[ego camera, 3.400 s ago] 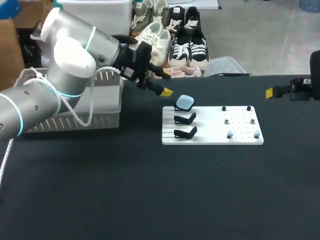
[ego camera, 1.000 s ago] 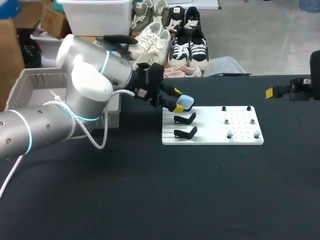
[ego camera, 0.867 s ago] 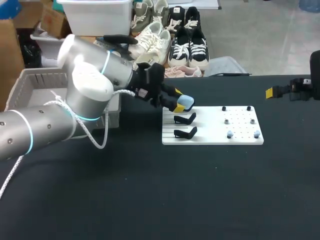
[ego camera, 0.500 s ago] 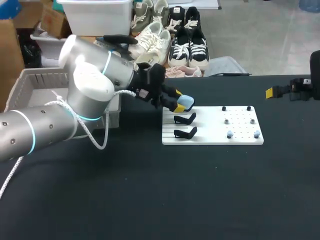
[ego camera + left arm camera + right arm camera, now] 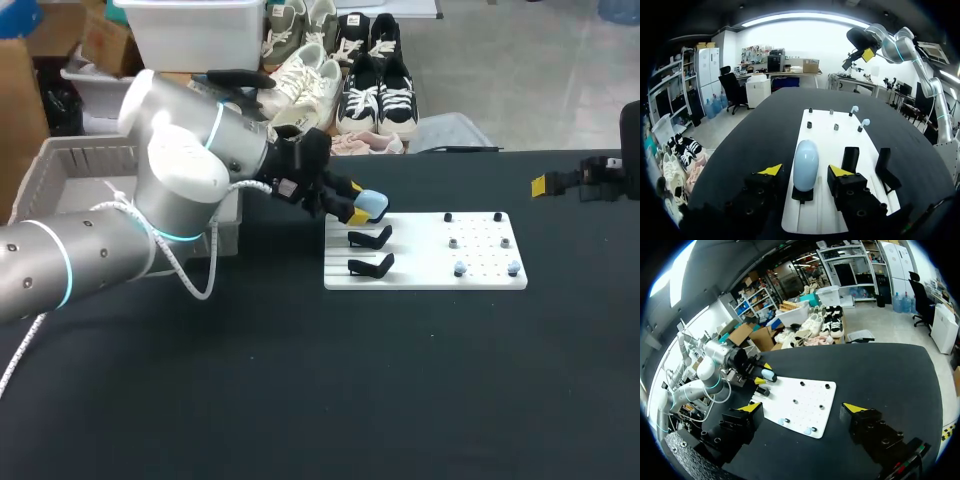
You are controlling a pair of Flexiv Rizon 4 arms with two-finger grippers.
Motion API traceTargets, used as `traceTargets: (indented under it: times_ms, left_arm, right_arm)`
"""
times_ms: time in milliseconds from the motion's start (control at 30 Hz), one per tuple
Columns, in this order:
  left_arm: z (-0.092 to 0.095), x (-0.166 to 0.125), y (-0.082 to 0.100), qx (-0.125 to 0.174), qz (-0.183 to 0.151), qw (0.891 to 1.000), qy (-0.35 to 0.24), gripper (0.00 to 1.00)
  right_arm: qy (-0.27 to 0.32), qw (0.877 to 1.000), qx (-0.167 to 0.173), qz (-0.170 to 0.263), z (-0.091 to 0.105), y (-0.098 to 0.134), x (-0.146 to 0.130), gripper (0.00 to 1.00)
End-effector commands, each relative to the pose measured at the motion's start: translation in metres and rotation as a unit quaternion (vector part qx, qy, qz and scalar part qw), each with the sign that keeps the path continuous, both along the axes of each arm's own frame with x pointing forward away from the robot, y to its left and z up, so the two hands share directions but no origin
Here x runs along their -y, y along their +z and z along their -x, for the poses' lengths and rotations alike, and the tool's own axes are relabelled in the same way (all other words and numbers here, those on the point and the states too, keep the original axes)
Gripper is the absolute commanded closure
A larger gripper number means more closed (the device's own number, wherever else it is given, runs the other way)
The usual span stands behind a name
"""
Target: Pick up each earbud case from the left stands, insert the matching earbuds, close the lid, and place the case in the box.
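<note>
Black cloth covers the table (image 5: pixel 300 400), where a white pegboard (image 5: pixel 480 278) lies. My left arm (image 5: pixel 150 200) fills the space left of the board and hides much of the grey slatted crate (image 5: pixel 60 165) standing farther out on that side.

The left gripper (image 5: pixel 805 170) is at the board's left edge. Its yellow-tipped fingers are spread to either side of the pale blue earbud case (image 5: pixel 805 160). The wrist view shows a sliver of gap on each side, so they do not pinch it. The case sits on the rearmost of three stands along that edge, and its own stand is almost wholly hidden beneath it. Two empty black stands (image 5: pixel 371 238) sit just in front of it.

The right gripper (image 5: pixel 805 407) hangs well off the board's right end, its fingers wide apart around nothing. From the head camera it is cut off at the edge, with one yellow tip showing.

Two pale blue earbuds (image 5: pixel 460 269) stand near the board's front right. Small pegs (image 5: pixel 448 217) dot the rest of the board, too small to make out.
</note>
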State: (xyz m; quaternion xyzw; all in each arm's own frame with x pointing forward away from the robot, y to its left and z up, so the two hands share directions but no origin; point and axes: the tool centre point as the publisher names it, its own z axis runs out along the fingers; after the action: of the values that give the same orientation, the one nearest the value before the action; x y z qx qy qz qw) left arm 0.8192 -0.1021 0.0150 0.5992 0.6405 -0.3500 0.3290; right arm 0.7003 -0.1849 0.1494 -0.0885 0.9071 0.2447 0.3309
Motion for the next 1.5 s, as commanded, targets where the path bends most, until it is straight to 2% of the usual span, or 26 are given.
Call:
traceTargets:
  times_ms: [33, 967, 1300, 1367, 1400, 1500]
  left_arm:
    - [-0.0045, 0.0014, -0.0016, -0.003, -0.001, 1.000, -0.003, 0.48]
    - [-0.0057, 0.0017, -0.0032, -0.007, 0.001, 1.000, -0.004, 0.66]
    - [-0.0040, 0.0025, -0.0031, -0.007, 0.002, 1.000, -0.006, 0.84]
    - [-0.0032, 0.0026, -0.0029, -0.006, 0.003, 1.000, -0.006, 0.97]
    - [-0.0027, 0.0026, -0.0027, -0.006, 0.003, 1.000, -0.006, 1.00]
    - [-0.0013, 0.0027, -0.0018, -0.005, 0.004, 1.000, -0.006, 1.00]
  right_arm:
    - [0.000, 1.000, 0.000, 0.000, 0.0000, 0.0002, 0.0003, 0.00]
    - [0.000, 1.000, 0.000, 0.000, 0.0000, 0.0002, 0.0003, 0.00]
    - [0.000, 1.000, 0.000, 0.000, 0.0000, 0.0002, 0.0003, 0.00]
    - [0.000, 1.000, 0.000, 0.000, 0.0000, 0.0002, 0.0003, 0.00]
    - [0.000, 1.000, 0.000, 0.000, 0.0000, 0.0002, 0.0003, 0.00]
    - [0.000, 1.000, 0.000, 0.000, 0.0000, 0.0002, 0.0003, 0.00]
